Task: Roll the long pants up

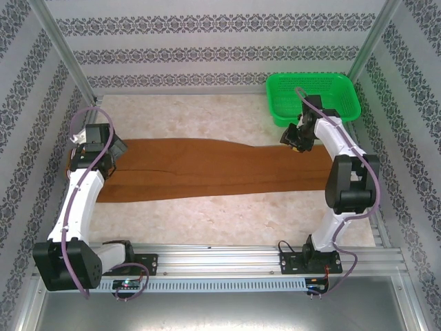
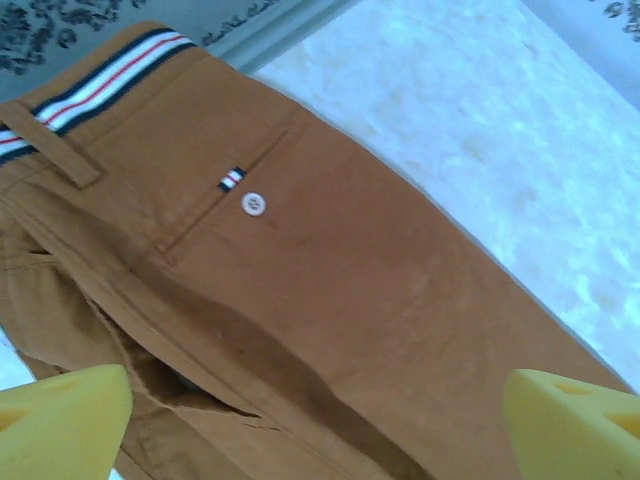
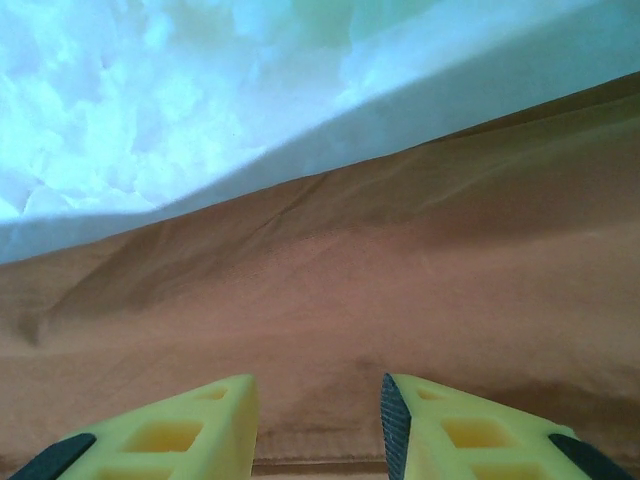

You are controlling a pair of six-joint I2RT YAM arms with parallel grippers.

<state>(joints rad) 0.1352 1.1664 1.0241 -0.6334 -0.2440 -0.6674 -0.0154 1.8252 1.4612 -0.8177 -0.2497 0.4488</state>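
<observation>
Three patterned walls [image 1: 207,48] enclose table [image 1: 227,221] and long pants [image 1: 220,169].

Your left arm [image 1: 77,200] and right arm [image 1: 335,148] have white links with black joint housings, and a purple cable [image 1: 71,131] loops along each. Each stands on a black base [image 1: 131,265]. Both sets of jaws carry yellow wedge pads [image 2: 60,420]; the right pads [image 3: 470,435] show moulded hollows and black ribbed inner faces.
</observation>
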